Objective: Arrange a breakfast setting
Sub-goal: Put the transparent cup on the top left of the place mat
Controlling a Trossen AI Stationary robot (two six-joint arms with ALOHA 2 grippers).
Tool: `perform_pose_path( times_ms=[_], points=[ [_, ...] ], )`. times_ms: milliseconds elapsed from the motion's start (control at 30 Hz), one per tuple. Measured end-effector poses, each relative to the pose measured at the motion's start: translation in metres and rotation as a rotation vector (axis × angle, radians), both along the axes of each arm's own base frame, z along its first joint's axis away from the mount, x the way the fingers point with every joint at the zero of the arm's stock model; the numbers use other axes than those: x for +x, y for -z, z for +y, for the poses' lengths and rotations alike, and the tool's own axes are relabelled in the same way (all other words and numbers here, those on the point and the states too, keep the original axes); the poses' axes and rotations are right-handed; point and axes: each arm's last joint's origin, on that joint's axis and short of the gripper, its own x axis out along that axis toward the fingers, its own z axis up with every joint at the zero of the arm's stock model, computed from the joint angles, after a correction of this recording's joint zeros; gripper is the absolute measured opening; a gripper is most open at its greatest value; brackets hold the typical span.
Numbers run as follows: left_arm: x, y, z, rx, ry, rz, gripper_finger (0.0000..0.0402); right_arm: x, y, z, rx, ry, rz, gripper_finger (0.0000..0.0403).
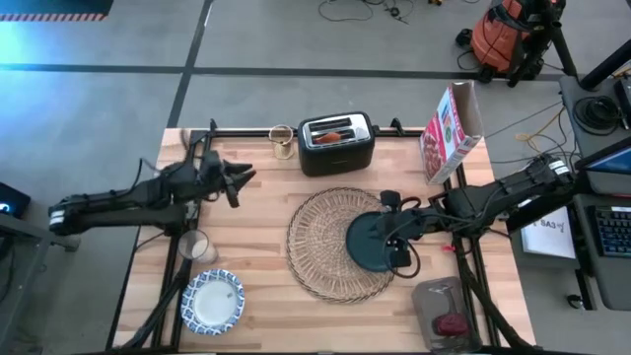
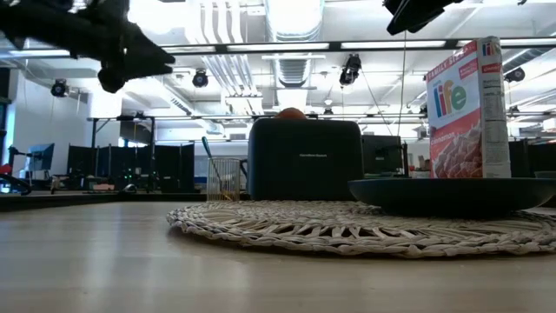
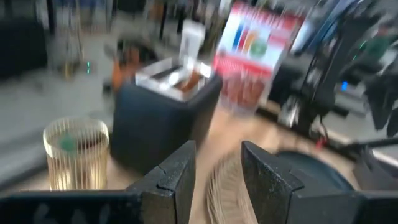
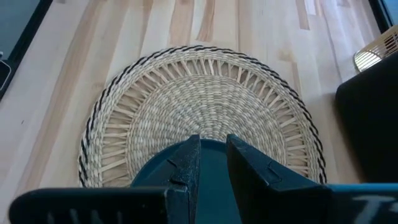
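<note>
Right gripper (image 1: 394, 237) hangs over the plate (image 1: 373, 244), fingers (image 4: 186, 165) slightly apart, clamped on nothing. The plate rests on the right edge of the placemat (image 1: 330, 242) at table centre. Left gripper (image 1: 237, 182), fingers parted and empty, hovers above the table's left rear, well apart from the bowl (image 1: 212, 301) and glass (image 1: 195, 246) nearer the front.

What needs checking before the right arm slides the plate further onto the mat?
1. Right gripper over dark teal plate: ok.
2. Grip on the plate rim: not ok.
3. Plate centred on woven placemat: not ok, it overlaps the mat's right edge.
4. Left gripper away from the mat, open: ok.
5. Patterned bowl and small glass off the mat: ok.
</note>
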Motion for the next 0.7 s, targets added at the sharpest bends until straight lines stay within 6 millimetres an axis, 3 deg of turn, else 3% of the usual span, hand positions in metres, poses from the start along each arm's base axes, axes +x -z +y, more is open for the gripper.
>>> perform_pose_path(
  times_ms=[267,467,700],
  points=[
    [0.015,-0.027,0.000,-0.287,0.005,0.362,0.0112,0.000,0.000,0.000,0.002,0.004,0.004,0.0068],
    [0.024,-0.050,-0.003,-0.410,-0.015,0.580,0.0112,-0.005,0.001,-0.002,0.021,0.033,0.033,0.0068],
    [0.033,-0.064,-0.023,-0.539,0.005,0.724,0.0112,-0.022,0.002,-0.008,-0.026,0.023,0.035,0.0068]
  ],
)
